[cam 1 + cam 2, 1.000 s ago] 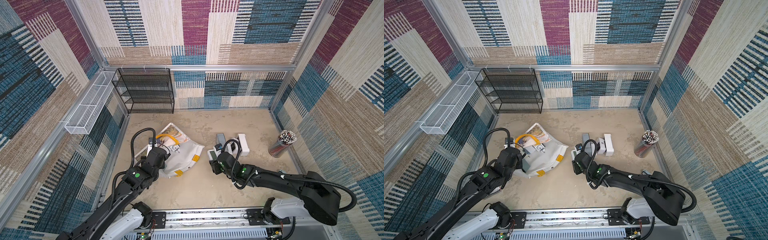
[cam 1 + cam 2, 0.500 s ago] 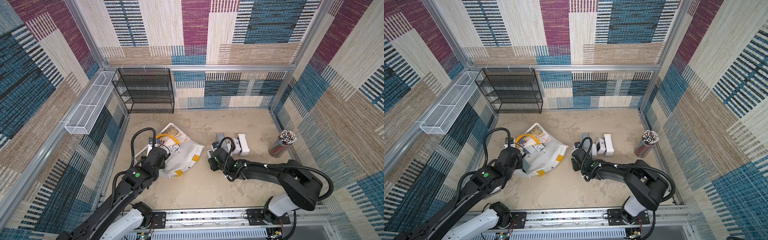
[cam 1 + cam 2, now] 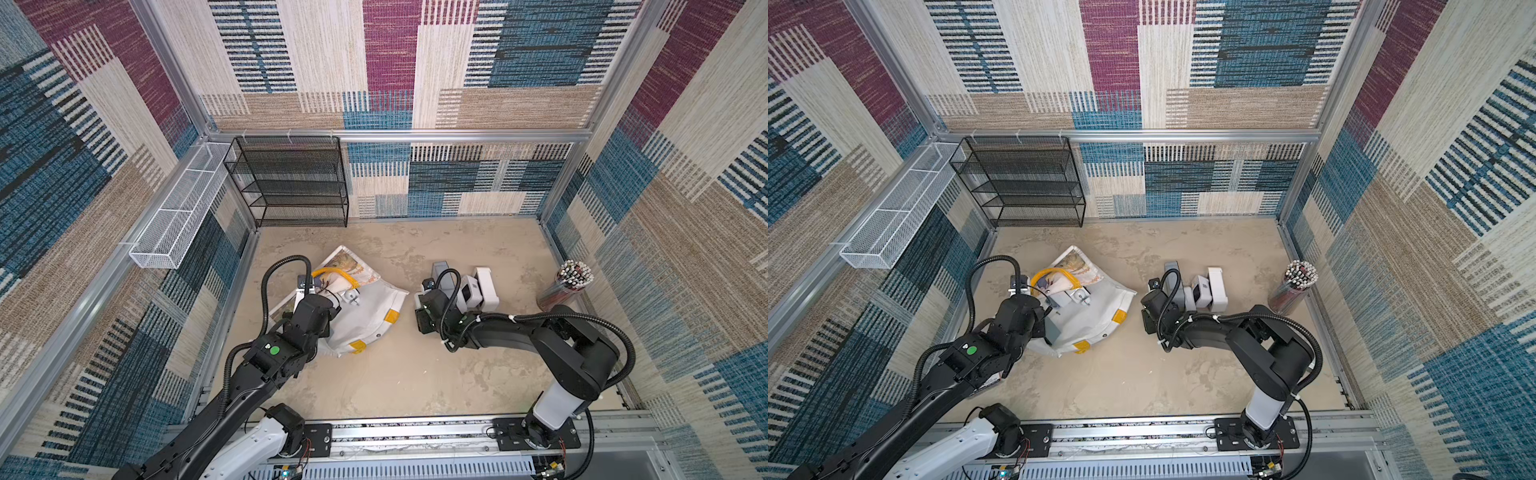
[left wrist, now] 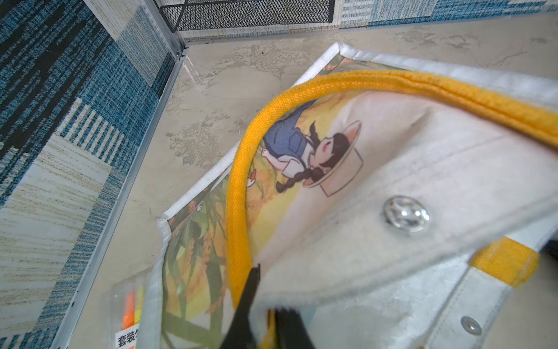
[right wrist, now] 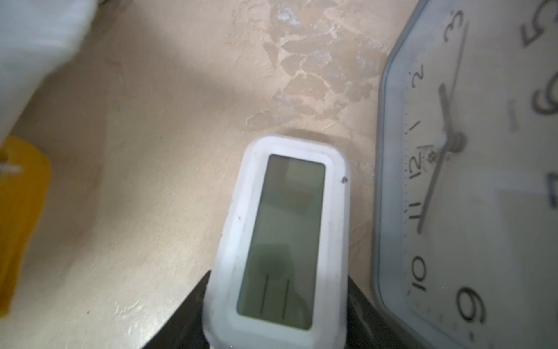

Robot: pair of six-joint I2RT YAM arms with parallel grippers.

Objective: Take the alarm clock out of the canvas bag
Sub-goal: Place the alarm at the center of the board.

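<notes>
Right fingers (image 5: 187, 317) sit one each side of the near end of the white digital alarm clock (image 5: 287, 241). Can't tell from the wrist view whether they pinch it or merely bracket it. Clock's long axis runs straight out from the fingers, screen twd the camera, and its far end looks to rest on the surface (image 5: 166, 181).

It's outside the canvas bag (image 3: 365, 316), which lies slumped off to one side w/ bare surface btwn. Left fingers (image 4: 244, 302) are pinched shut on the bag's rim fabric, next to the yellow handle (image 4: 238, 181). So the left arm is on the bag and the right is at the clock.

An analogue clock (image 5: 468, 151) sits just beside the digital one, on the side away from the bag.

Judgement: task not yet done. What's left is to close firmly on the digital clock and move it into the bag. Any sideways drift risks knocking the analogue clock.
</notes>
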